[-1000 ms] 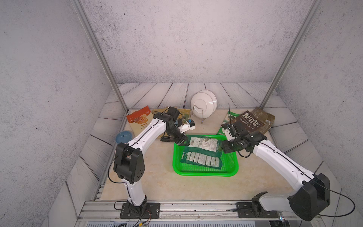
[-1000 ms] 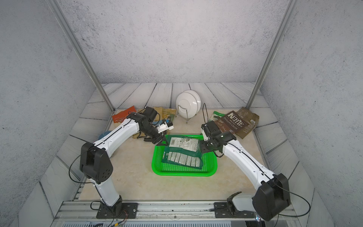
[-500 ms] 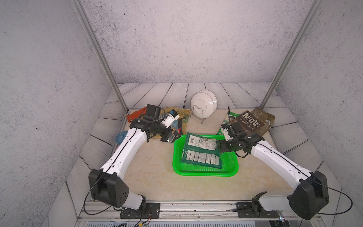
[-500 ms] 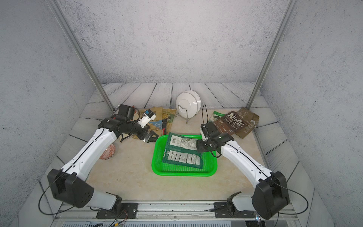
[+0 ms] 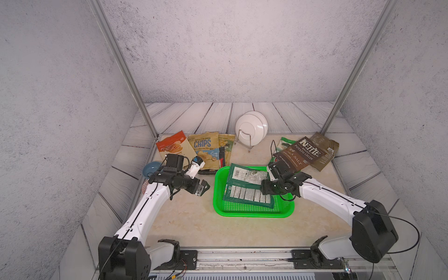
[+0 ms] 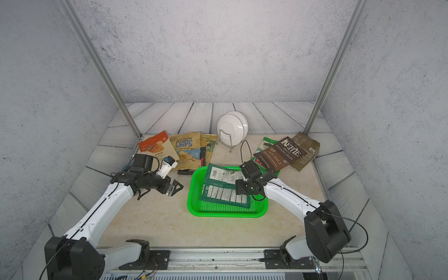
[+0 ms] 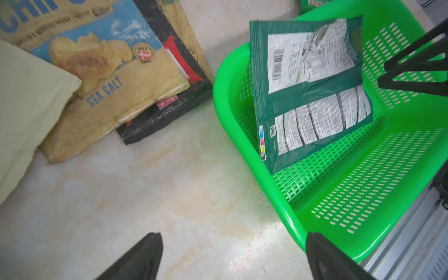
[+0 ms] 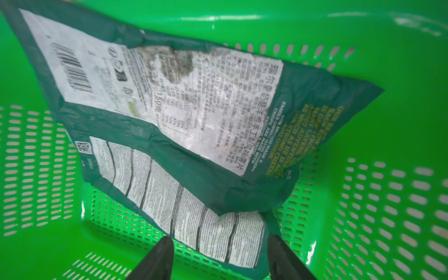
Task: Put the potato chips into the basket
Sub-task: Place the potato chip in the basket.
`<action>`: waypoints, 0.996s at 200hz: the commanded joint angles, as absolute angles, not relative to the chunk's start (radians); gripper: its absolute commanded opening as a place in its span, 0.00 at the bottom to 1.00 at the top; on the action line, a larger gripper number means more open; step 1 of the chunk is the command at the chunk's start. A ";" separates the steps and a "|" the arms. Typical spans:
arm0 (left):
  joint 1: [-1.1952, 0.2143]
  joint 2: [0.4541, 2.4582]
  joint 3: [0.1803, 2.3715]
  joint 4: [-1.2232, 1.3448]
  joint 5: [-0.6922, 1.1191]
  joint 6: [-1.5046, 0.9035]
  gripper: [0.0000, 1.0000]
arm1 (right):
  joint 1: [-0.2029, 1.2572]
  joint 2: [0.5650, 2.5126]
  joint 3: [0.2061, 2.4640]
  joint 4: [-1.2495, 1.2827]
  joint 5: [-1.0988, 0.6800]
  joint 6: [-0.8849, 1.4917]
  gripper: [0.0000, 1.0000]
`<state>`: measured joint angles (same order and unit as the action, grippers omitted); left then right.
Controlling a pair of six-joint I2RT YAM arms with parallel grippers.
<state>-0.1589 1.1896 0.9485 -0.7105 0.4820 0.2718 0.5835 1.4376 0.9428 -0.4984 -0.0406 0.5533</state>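
- The right gripper [image 8: 219, 237] sits inside the basket [image 5: 252, 214] on its right-arm side. Its jaws are apart and grip nothing.
- A corner of the dark-green chip bag [image 8: 169, 121] lies just past the gap between its fingers. Whether they touch cannot be told.
- This bag lies printed back up in the basket. It is tilted, with its far end propped on the basket's far rim.
- The left gripper [image 5: 202, 189] hangs just outside the basket's left-arm side, over bare tabletop [image 7: 121, 194]. Its jaws are spread wide and empty.
- Beyond the basket's far left corner lie the tan "CHIPS" bag [image 5: 203, 150] and an orange bag [image 5: 173, 145], overlapping. A black bag [image 7: 150, 123] is partly under the tan one.
- Beyond the far right corner, the brown "Kettle" bag [image 5: 298, 155] lies across a green bag [image 5: 283, 143] and an olive-brown bag [image 5: 323, 150].
- Behind the basket, white plates [image 5: 251, 126] stand in a wire rack.
- A blue bowl [image 5: 150, 167] sits well off to the basket's left.
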 commanded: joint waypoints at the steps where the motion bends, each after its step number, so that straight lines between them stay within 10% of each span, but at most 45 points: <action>1: -0.156 1.163 0.942 -0.709 0.442 0.277 0.99 | 0.586 1.493 0.963 -0.450 -0.007 0.572 0.62; 199: -0.126 1.124 0.982 -0.849 0.398 0.224 0.99 | 0.609 1.510 0.955 -0.479 0.022 0.512 0.00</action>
